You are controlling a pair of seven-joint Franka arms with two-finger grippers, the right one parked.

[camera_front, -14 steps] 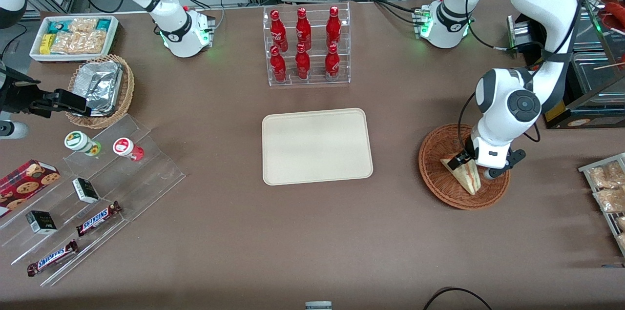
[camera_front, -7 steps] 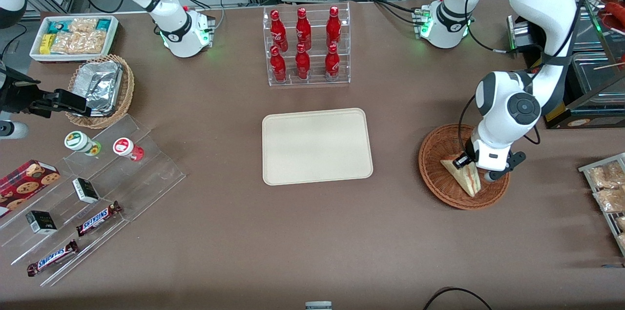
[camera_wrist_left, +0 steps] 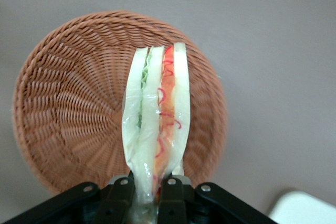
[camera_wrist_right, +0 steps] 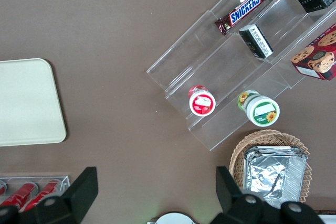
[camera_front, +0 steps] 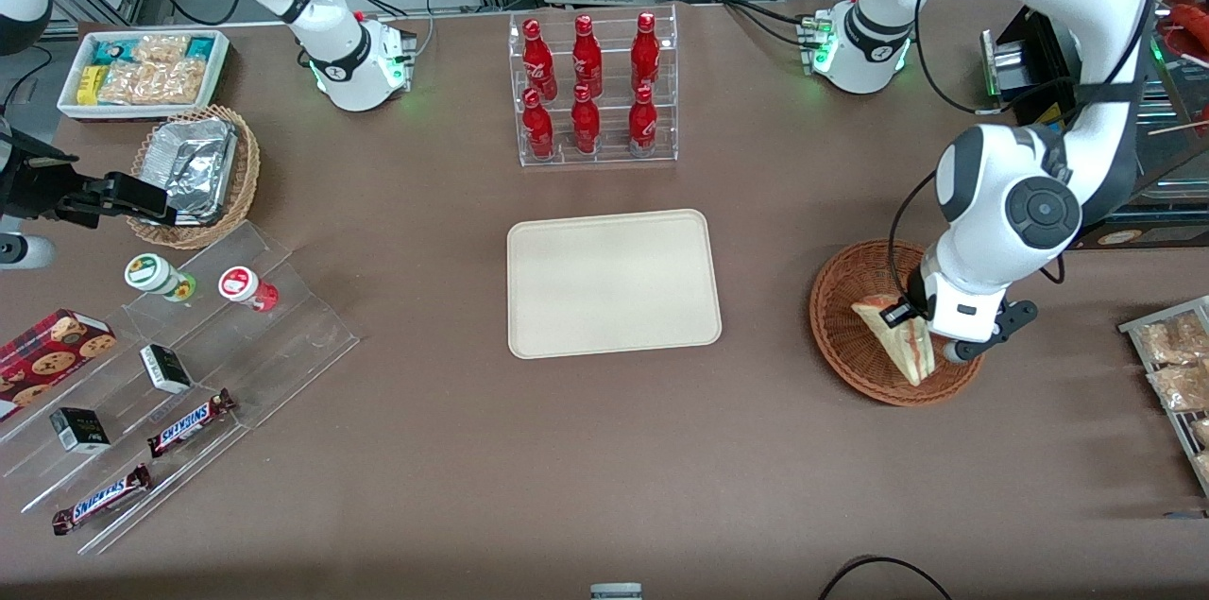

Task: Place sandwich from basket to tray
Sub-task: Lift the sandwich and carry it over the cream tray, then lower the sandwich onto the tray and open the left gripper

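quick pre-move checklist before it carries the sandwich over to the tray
1. Grip: gripper shut on the sandwich, fingers clamping its narrow end: ok.
2. Sandwich lifted off the basket: appears raised above the weave in the wrist view: ok, though height cannot be told.
3. Sandwich intact, filling layers in place: ok.
4. Tray bare, with room to set it down: ok.
5. Path from basket to tray free of things on the table: ok.
6. Grip firm enough for travel: cannot tell.

The left arm bends down from its base at 12 o'clock, wrist pointing at the worktop. Its end effector [camera_front: 909, 324] [camera_wrist_left: 148, 190] is clamped on the sandwich [camera_front: 902, 345] [camera_wrist_left: 156, 119], lifted above the basket [camera_front: 845, 335] [camera_wrist_left: 68, 114].
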